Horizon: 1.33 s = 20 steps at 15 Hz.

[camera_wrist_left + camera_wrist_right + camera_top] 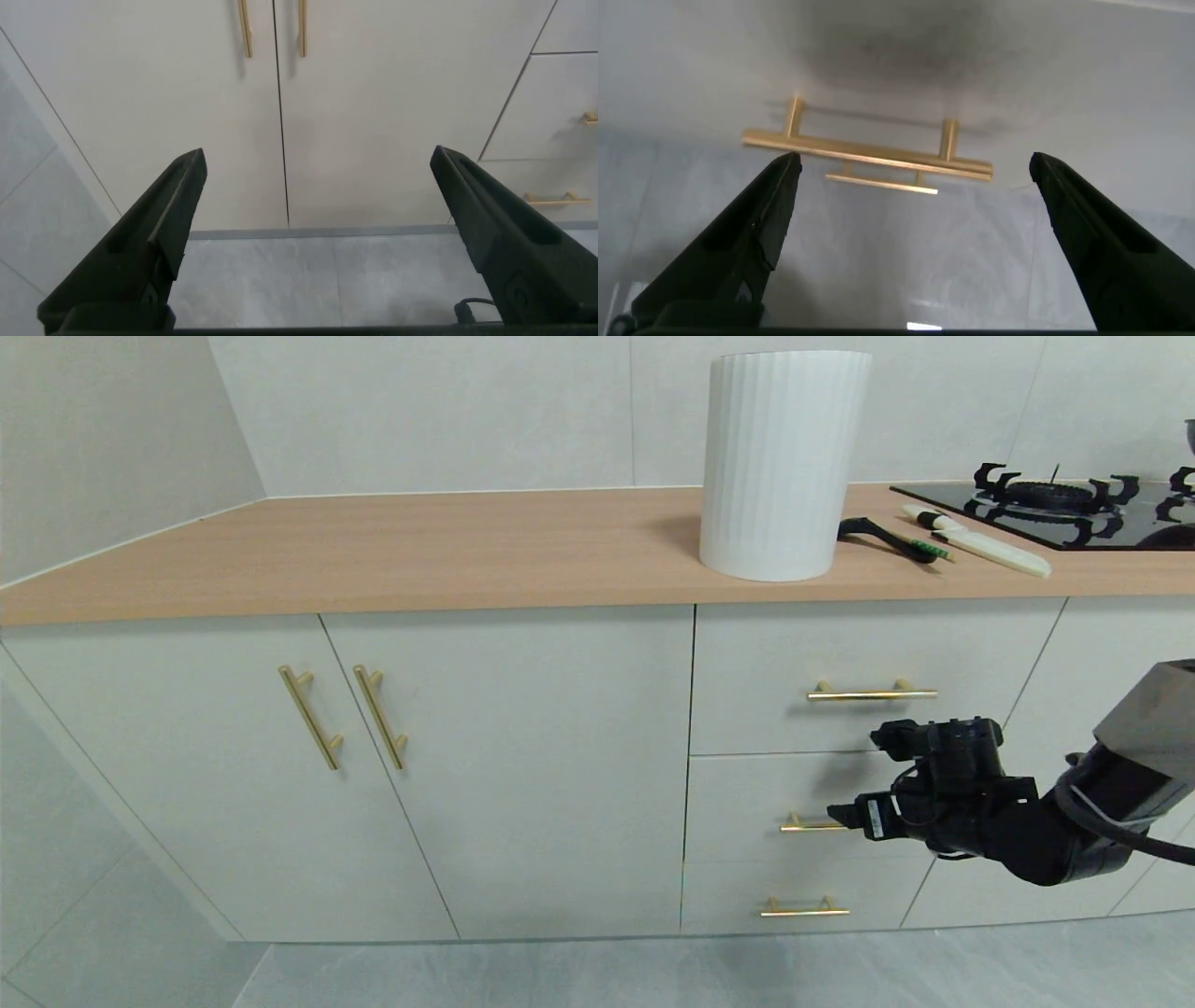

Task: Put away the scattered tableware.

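As the right gripper (837, 814) hangs wide-jawed before the lower-right drawer handle (805, 826), closing askew may slip off its thin bar.

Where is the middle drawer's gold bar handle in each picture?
Head view: middle drawer's gold bar handle, at the right gripper's tip.
Left wrist view: likely the handle beyond the double doors.
Right wrist view: close, between the open fingers.
Shared landmark: the bottom drawer's gold handle.
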Tool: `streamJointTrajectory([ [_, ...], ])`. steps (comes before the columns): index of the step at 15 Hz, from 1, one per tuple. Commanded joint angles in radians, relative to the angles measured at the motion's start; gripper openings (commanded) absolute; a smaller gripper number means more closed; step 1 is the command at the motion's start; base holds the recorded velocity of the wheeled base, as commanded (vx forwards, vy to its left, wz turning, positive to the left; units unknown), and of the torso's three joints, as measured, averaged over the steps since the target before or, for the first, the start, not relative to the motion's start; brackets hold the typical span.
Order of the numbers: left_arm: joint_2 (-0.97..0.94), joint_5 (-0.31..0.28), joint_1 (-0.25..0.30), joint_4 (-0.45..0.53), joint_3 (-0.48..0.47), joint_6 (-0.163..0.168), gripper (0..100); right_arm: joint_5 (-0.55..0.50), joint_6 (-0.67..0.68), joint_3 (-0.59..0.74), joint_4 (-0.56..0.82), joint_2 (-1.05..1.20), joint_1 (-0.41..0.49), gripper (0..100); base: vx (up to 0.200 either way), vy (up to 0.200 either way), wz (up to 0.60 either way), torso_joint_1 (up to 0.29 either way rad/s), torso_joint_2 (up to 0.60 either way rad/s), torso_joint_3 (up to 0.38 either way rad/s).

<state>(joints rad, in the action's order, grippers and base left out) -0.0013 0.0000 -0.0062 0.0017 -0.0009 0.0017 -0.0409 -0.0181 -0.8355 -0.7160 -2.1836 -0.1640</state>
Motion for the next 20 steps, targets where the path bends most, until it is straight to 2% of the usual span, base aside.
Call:
streamJointTrajectory([
  [1, 0.001, 0.0, 0.0, 0.0, -0.001, 0.0, 100, -0.013, 0.0, 0.001, -0.036, -0.056, -0.002, 100, 0.0, 0.0, 0.0, 0.0, 0.0, 0.0],
  [9, 0.001, 0.0, 0.0, 0.0, -0.001, 0.0, 100, -0.048, 0.001, -0.031, -0.211, -0.202, -0.002, 100, 0.0, 0.0, 0.0, 0.0, 0.0, 0.0],
  [12, 0.001, 0.0, 0.0, 0.0, 0.001, 0.0, 100, -0.099, 0.003, -0.06, -0.218, -0.242, -0.002, 100, 0.0, 0.0, 0.0, 0.0, 0.0, 0.0],
  [20, 0.001, 0.0, 0.0, 0.0, 0.001, 0.0, 100, -0.099, 0.0, -0.031, -0.204, -0.226, -0.002, 100, 0.0, 0.0, 0.0, 0.0, 0.0, 0.0],
])
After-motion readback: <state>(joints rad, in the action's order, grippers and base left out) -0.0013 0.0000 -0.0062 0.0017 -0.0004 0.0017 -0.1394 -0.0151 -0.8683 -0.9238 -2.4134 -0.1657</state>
